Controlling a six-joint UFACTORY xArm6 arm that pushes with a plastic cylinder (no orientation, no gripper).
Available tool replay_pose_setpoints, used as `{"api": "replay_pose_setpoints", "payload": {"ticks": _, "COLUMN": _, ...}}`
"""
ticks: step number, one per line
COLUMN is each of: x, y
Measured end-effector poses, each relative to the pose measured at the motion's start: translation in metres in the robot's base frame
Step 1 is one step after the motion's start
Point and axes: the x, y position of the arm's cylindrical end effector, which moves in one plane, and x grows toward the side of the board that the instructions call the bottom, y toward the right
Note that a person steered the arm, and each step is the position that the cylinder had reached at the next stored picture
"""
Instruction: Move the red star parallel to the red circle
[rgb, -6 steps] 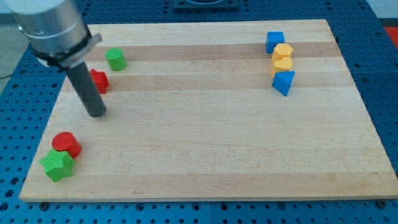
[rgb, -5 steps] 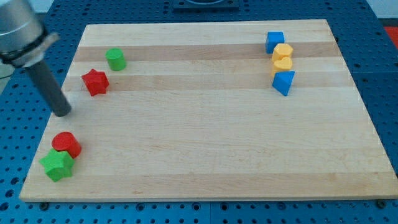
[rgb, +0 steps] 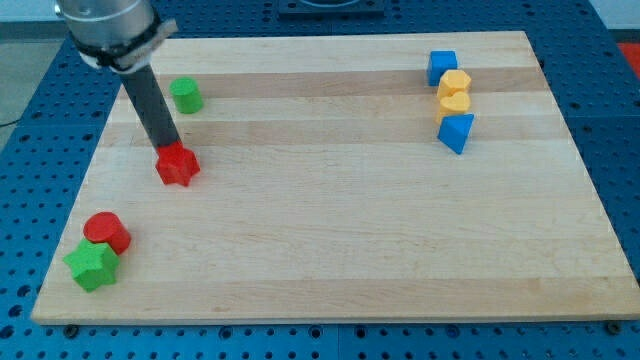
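Currently my tip (rgb: 170, 147) touches the far edge of the red star (rgb: 178, 165), left side of the counter (rgb: 330, 250). No end effector, just the rod. Star sits far-right of the red circle (rgb: 106, 231); alignment looks partly done.

Wooden board (rgb: 330, 200): the centre and the view's right lower part lie open. Obstacles at the view's left: green cylinder (rgb: 186, 95), red star (rgb: 178, 165) touched by my tip (rgb: 167, 147), and red circle (rgb: 106, 232) touching green star (rgb: 92, 266). At the view's upper right, a close column: blue cube (rgb: 442, 67), two yellow blocks (rgb: 454, 92), blue block (rgb: 456, 131).
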Motion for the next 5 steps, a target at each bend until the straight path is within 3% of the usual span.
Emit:
{"api": "replay_pose_setpoints", "payload": {"ticks": 1, "x": 0.021, "y": 0.015}}
{"api": "replay_pose_setpoints", "payload": {"ticks": 3, "x": -0.015, "y": 0.035}}
{"api": "replay_pose_setpoints", "payload": {"ticks": 5, "x": 0.032, "y": 0.039}}
